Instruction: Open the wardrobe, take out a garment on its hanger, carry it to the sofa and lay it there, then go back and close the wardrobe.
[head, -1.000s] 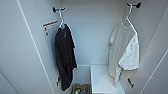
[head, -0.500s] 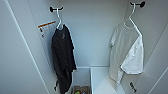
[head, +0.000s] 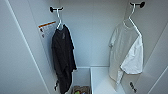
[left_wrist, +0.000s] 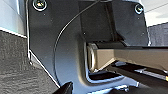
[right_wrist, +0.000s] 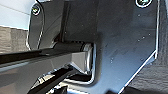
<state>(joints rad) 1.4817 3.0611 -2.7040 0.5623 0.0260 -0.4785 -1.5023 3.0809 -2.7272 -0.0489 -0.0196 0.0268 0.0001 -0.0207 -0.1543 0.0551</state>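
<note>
Wardrobe (head: 100, 37) open. Shirt (head: 126, 53) hangs lengthwise on its hanger (head: 132, 21) at my right side, favouring the right arm. Can't tell either claw's state.

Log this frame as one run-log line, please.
wardrobe: open | garment: hanging on hanger, right side | black garment: hanging left

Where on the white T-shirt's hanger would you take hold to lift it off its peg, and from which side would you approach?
Probably the white hanger's bare neck, just below the hook on the black peg and above the white T-shirt. Come from the open front, since the wardrobe wall stands close behind. The shirt fabric is limp and would slip.
</note>
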